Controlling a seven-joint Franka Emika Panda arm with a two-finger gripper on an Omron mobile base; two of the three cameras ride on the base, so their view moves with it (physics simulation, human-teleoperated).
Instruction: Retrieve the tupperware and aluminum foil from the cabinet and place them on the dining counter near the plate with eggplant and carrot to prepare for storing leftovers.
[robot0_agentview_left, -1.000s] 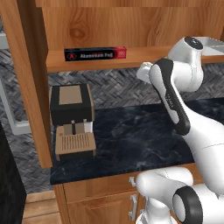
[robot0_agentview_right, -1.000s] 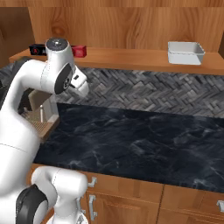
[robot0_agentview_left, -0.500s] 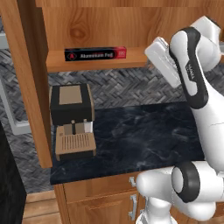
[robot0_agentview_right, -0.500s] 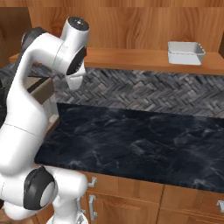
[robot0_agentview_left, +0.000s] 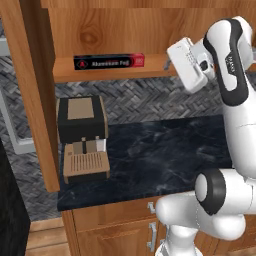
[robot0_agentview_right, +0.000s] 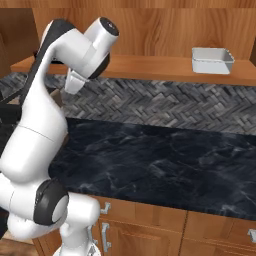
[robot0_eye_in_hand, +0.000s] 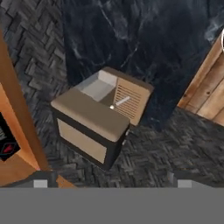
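My gripper (robot0_agentview_left: 169, 62) sits at the upper right of the left base view, level with the cabinet (robot0_agentview_left: 100, 30) shelf; its jaws stand fully apart and hold nothing.

The aluminum foil (robot0_agentview_left: 109, 62) lies flat on the shelf plank at upper centre of that view, red end toward the gripper and close beside it. I judge it light, stiff and smooth-sided; the best hold is across its narrow width near the middle, so it does not tip.

The tupperware (robot0_agentview_right: 212, 60) rests upright on the same shelf at the upper right of the right base view, well apart from the arm. I judge it light, rigid and slippery; pinch one rim wall.

Below the shelf: grey herringbone tile (robot0_agentview_right: 165, 102), a narrow black marble counter (robot0_agentview_left: 160, 160), and a coffee machine (robot0_eye_in_hand: 98, 118) at centre in the hand view. Wooden drawers (robot0_agentview_right: 150, 225) run underneath.
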